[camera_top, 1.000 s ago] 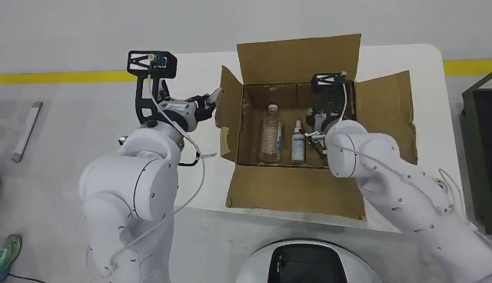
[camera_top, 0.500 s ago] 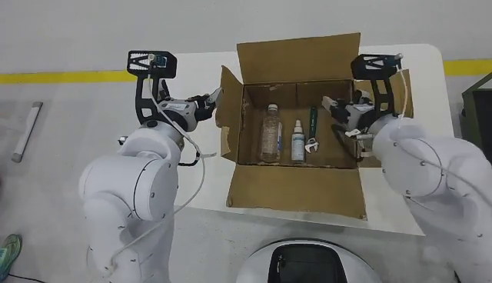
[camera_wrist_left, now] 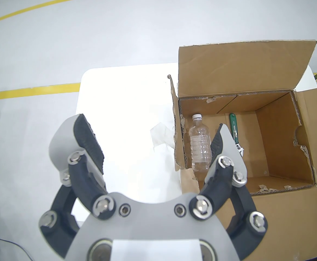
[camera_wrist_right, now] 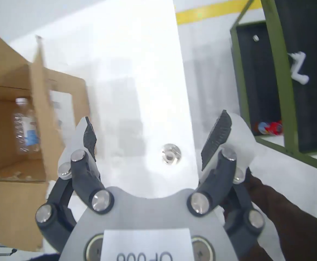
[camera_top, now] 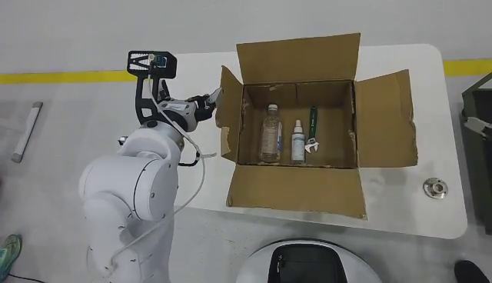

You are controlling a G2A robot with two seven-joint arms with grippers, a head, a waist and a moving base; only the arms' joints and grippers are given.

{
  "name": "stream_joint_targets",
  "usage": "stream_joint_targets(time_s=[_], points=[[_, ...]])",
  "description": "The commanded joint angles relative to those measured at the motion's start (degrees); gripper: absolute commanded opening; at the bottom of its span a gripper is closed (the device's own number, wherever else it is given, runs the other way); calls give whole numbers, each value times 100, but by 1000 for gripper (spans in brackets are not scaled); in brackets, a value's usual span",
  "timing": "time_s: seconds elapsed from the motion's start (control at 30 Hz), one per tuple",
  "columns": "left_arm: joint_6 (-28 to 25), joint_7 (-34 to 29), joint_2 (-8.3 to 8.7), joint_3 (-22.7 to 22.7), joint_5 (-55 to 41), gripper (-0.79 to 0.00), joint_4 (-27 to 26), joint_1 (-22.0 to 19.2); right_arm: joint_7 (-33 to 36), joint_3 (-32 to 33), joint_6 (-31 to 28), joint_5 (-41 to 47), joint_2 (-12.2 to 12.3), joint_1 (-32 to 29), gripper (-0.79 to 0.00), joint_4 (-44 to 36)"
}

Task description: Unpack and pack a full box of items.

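Withdrawn from the brown cardboard box [camera_top: 296, 58] since a second ago, the right arm has left the top view altogether. A small round silver metal fitting [camera_top: 435, 188] now lies on the white counter [camera_top: 400, 210] near its right edge, well apart from the box's right flap. The left arm and the things in the box have not shifted.

The box sits mid-counter with all four flaps folded outward. Three things lie lengthwise, side by side, on its floor. A clear plastic bottle with a white cap [camera_top: 269, 133] is toward the left wall. A small white spray bottle with a blue label [camera_top: 297, 143] is just beside it, and a green-handled metal wrench [camera_top: 312, 131] is just right of that.

The left end effector [camera_wrist_left: 150, 122] hangs over the counter's left part, just beside the box's torn left flap. Its fingers are spread wide with nothing between them. The right end effector [camera_wrist_right: 155, 118] is off the counter, outside the top view, its fingers likewise wide apart and holding nothing. The fitting lies on the counter in front of it, touching neither finger. A dark green metal-framed rack [camera_top: 478, 121] stands off the counter's right side.
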Motion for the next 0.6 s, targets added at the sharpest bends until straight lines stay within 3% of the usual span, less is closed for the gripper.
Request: stream_joint_targets(time_s=[0.0,0.17,0.2,0.23,0.37,0.43,0.57], points=[[0,0,0,0,0,0,0,0,-9,-39,-131,-14,19,-359,0,72],[0,0,0,0,0,0,0,0,-9,-480,-331,124,86,-851,0,363],[0,0,0,0,0,0,0,0,-9,-602,-407,85,105,-902,-55,406],[0,0,0,0,0,0,0,0,-9,-719,-425,44,121,-938,-166,444],[0,0,0,0,0,0,0,0,-9,-1124,-326,-34,167,-910,-286,688],[0,0,0,0,0,0,0,0,-9,-1268,-274,-36,185,-834,-237,810],[0,0,0,0,0,0,0,0,-9,-1421,-228,-275,230,-765,-228,978]])
